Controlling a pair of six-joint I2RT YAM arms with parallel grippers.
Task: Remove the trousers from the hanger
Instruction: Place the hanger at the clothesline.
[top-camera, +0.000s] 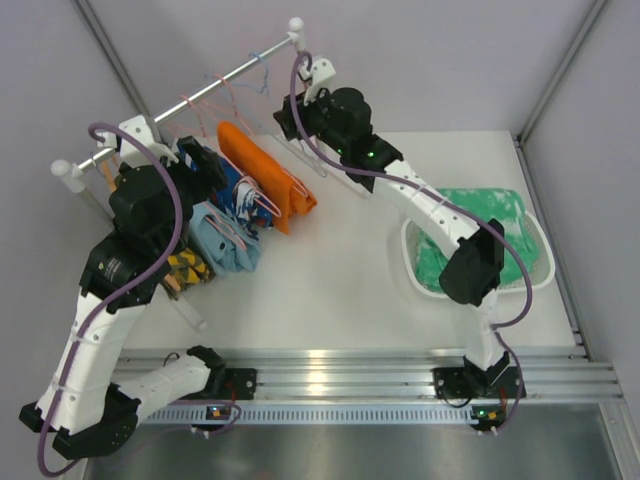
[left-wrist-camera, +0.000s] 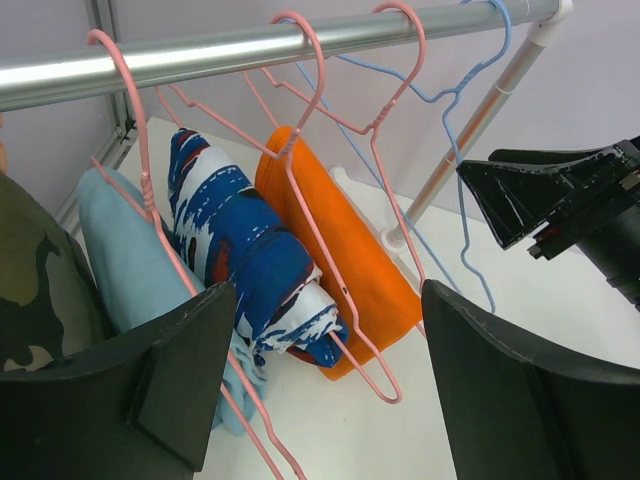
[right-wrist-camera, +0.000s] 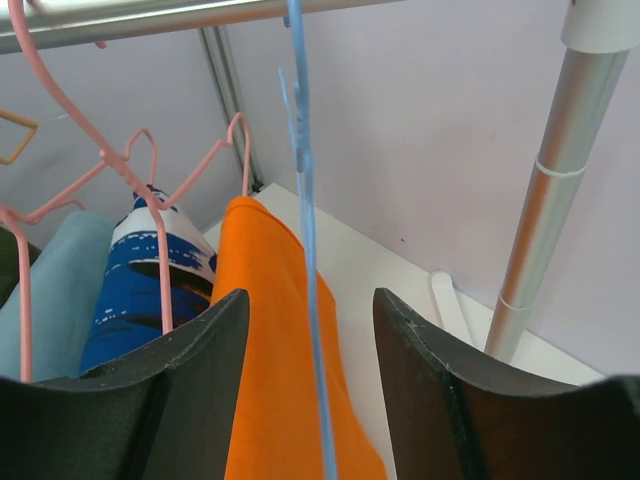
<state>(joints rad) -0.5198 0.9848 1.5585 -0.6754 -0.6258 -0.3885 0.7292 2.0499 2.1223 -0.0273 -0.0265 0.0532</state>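
Left jaws fill the bottom of the left wrist view. They stand wide apart and are clamped on nothing. The lower corner of a pink hanger lies in the gap between them, touching neither as far as I can tell. Right jaws are likewise apart in their own view. The thin wire of a bare blue hanger runs down between them and is not pinched.

Judging by how things lie, one pair is done. The mint trousers sit heaped in a white basin at 3 o'clock on the bench, well apart from the rail at 10 to 11 o'clock.

Four pairs are left, all still draped over hangers on that rail, three on pink ones and the camo pair on an orange-yellow one. From the blue hanger's end they run orange trousers, patterned trousers, light blue trousers, then camo trousers at the 9 o'clock edge of the left wrist view. They hang close together, each touching its neighbour.

I would put the task at roughly a fifth through. The orange pair hangs just beside the right jaws at their 9 o'clock and looks the likeliest to go next.
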